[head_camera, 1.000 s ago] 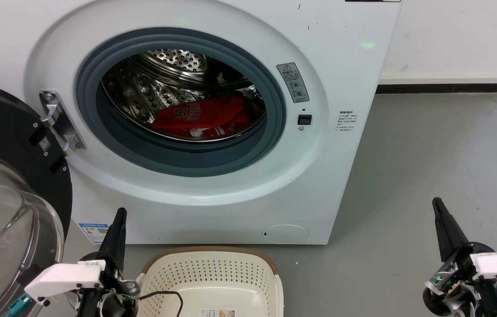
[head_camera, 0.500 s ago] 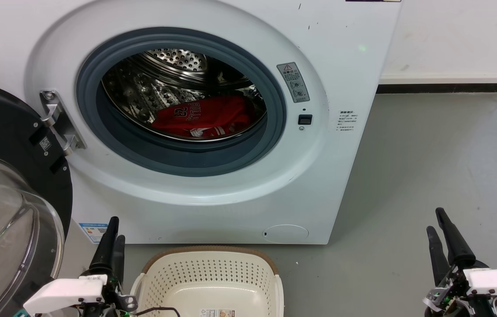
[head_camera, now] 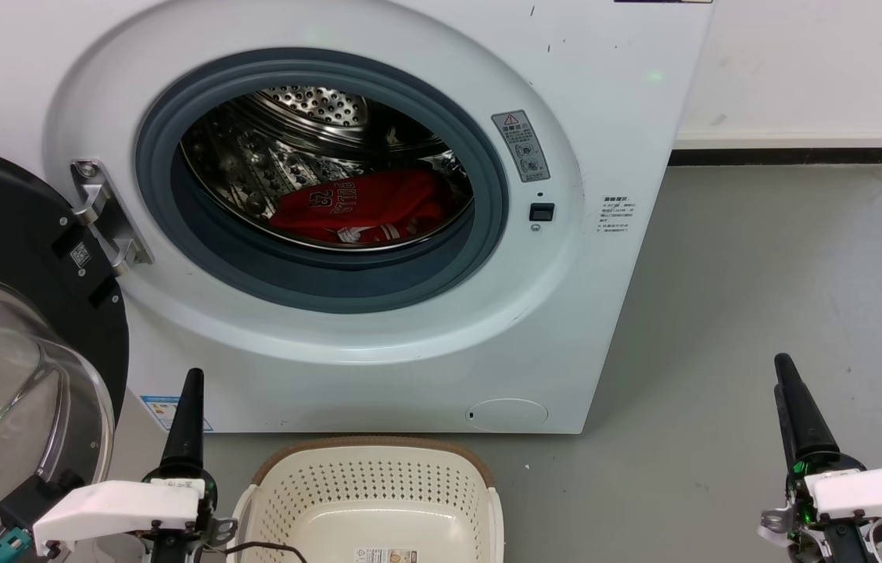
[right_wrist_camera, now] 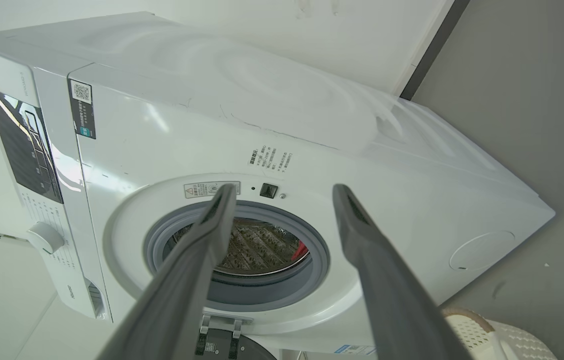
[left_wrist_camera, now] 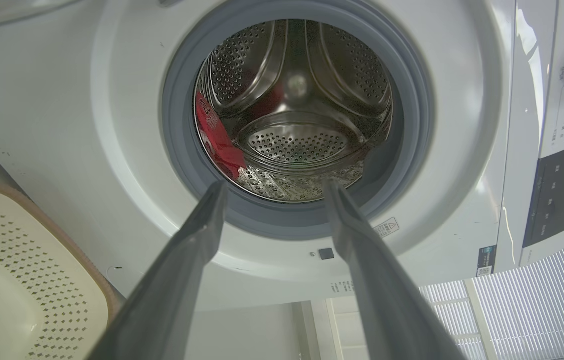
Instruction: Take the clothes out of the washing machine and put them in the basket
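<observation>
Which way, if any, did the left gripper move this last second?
Yes: the left gripper shifted slightly left in the head view, away from the basket, now overlapping the washing machine's blue label.
</observation>
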Tool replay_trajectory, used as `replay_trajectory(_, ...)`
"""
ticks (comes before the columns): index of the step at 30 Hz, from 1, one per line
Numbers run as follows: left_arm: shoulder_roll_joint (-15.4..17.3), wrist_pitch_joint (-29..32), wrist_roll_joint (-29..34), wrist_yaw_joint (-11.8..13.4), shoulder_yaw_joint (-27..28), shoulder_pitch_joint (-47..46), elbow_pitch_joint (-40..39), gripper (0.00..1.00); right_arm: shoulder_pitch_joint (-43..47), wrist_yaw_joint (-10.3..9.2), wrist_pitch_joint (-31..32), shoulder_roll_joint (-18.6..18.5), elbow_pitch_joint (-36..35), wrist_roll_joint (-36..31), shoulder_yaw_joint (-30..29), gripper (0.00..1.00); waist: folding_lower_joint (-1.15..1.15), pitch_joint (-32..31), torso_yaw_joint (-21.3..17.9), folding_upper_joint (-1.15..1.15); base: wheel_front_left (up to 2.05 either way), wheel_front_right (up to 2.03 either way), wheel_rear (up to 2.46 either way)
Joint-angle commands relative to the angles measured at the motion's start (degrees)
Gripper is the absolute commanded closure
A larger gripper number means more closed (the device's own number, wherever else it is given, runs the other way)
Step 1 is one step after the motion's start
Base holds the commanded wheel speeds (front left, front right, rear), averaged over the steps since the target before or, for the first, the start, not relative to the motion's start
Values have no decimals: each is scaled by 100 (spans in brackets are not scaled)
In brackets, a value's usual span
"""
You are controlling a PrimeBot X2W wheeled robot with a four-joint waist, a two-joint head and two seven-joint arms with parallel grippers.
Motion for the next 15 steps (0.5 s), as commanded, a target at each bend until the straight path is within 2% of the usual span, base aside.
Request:
replay_trajectory(1, 16, -59, 233, 44, -21, -5, -182, 0, -19, 0, -56, -1, -173, -209, 12, 0, 0, -1, -1, 0, 0, 0, 0)
replay_trajectory(15, 19, -365, 1755, 404, -268, 165, -604, 0, 121, 0, -364, 1, -691, -1928, 177, 0, 0, 3, 0, 0, 0, 0, 0)
